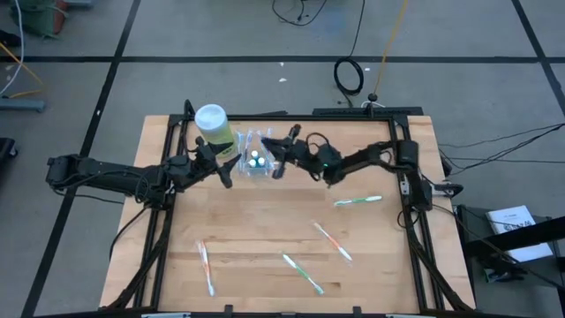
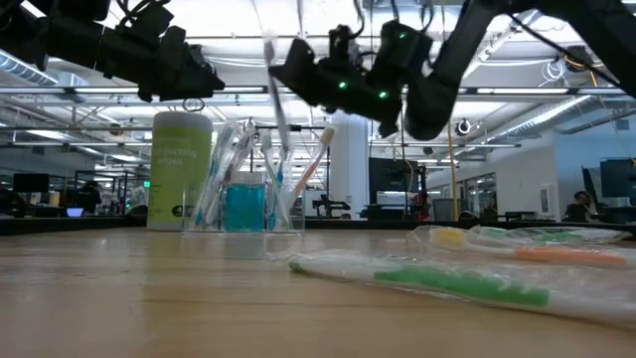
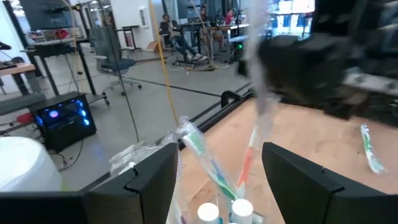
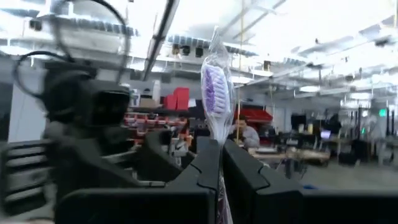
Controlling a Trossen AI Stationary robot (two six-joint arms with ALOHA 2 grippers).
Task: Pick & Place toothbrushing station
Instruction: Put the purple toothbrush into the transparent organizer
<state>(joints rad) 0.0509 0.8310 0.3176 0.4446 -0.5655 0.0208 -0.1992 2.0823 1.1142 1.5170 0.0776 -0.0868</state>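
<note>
Left arm enters from the left edge of the high view, stretched nearly level toward upper center; left gripper sits just beside the clear cup, its tips merging with the cup so the gap is hard to read there. Left wrist view settles it: the two dark fingers are spread wide, nothing between them, cup contents just past them — wrapped toothbrushes leaning and white caps cut off at the frame bottom. Green bottle stands upper left of the cup, touching or nearly so; can't tell which. Low view shows what the overhead hides: cup upright, brushes fanning out, blue tube inside. Right arm comes from the right edge, bent, reaching left; right gripper hovers over the cup's right side. Overhead blurs its grasp; right wrist view shows fingers closed tight on a wrapped purple-bristled toothbrush, handle hidden between the fingers. In the low view that brush hangs above the cup. Loose toothbrushes lie on the table: lower left, bottom center, center right, right.
</note>
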